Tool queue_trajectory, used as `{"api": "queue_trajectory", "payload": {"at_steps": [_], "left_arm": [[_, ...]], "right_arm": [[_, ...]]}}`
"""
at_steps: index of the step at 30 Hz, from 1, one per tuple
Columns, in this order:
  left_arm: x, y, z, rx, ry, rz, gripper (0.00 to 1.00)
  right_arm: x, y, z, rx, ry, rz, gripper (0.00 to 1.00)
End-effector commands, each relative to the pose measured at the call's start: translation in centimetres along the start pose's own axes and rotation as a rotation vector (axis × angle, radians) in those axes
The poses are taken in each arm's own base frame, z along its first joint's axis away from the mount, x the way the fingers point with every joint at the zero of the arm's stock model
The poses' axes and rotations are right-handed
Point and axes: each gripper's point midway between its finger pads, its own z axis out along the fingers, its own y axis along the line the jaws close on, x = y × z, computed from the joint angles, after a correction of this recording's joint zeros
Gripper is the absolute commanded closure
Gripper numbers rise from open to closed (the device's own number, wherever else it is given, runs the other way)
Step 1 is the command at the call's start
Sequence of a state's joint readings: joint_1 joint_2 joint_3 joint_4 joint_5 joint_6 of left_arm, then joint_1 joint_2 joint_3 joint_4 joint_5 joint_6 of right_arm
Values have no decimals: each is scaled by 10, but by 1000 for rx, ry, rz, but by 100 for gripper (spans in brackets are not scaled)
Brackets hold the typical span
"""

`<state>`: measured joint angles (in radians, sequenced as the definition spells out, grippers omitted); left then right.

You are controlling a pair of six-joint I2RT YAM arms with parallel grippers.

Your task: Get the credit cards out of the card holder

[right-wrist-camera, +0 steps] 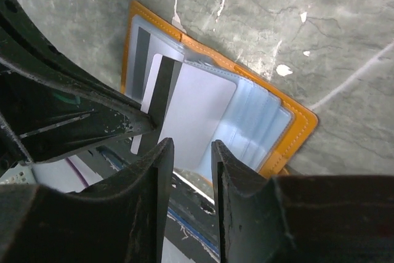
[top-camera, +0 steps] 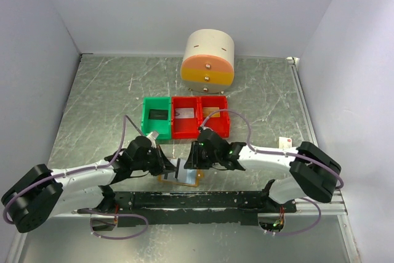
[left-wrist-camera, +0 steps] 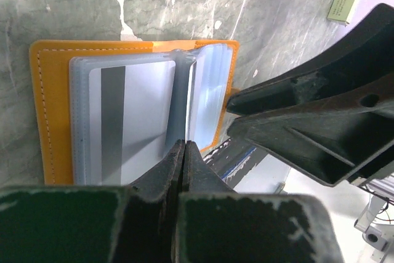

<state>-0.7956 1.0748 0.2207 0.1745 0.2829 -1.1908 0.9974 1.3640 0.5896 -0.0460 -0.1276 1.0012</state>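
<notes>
The holder (left-wrist-camera: pixel 43 109) lies open on the desk (top-camera: pixel 277 97), low in the middle of the top view, between the two tools. Its orange rim frames pale blue pockets.

In the left wrist view a grey card (left-wrist-camera: pixel 144 115) with a darker stripe sits fully inside the left-hand pocket. Another card, seen edge-on, stands at the centre of that frame. The left tool (left-wrist-camera: pixel 183 151) comes in from the bottom edge, clenched, with its tips pressed together right at that card's lower edge. It looks to be pinching that card, though the fingers themselves hide the contact.

In the right wrist view a pale card (right-wrist-camera: pixel 200 106) with a dark stripe is held slanted above the holder by the left tool, in front of the blue pockets. Its lower end runs down to the lower centre of the frame. The right tool (right-wrist-camera: pixel 192 152) is released: its two fingers stand apart and the card's lower end shows in the gap between them. The left tool's tip reaches in from the left of this frame and meets the card's striped side.

In the top view a green bin (top-camera: pixel 146 118) and two red bins (top-camera: pixel 186 129) stand in a row just above the tools. A round drawer box (top-camera: pixel 208 60) stands at upper centre
</notes>
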Motion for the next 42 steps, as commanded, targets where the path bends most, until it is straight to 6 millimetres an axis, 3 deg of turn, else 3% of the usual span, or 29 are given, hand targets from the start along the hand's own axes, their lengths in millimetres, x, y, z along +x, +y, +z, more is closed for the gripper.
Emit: {"api": "queue_trajectory", "payload": {"at_steps": [1, 5, 9, 18, 23, 30, 35, 37, 42], "left_arm": [[-1, -3, 0, -6, 13, 27, 93], [0, -3, 1, -14, 21, 37, 93], [-2, 7, -2, -95, 30, 83, 93], [-9, 8, -9, -118, -18, 90, 92], [-8, 10, -10, -118, -16, 87, 92], [-6, 8, -10, -98, -12, 84, 92], [-3, 7, -8, -80, -2, 79, 89], [-3, 6, -8, -66, 0, 74, 86], [2, -2, -6, -7, 21, 65, 77]], "right_arm": [[14, -8, 17, 2, 46, 13, 69], [32, -36, 31, 71, 88, 61, 71], [43, -59, 28, 126, 84, 114, 75], [41, -66, 22, 166, 70, 101, 79], [28, -49, 16, 138, 43, 73, 79], [-2, 4, 1, 2, -8, -20, 76], [-8, 30, 9, -80, 8, -32, 75], [-5, 19, 17, -29, 15, -9, 75], [18, -33, 30, 121, 48, 63, 76]]}}
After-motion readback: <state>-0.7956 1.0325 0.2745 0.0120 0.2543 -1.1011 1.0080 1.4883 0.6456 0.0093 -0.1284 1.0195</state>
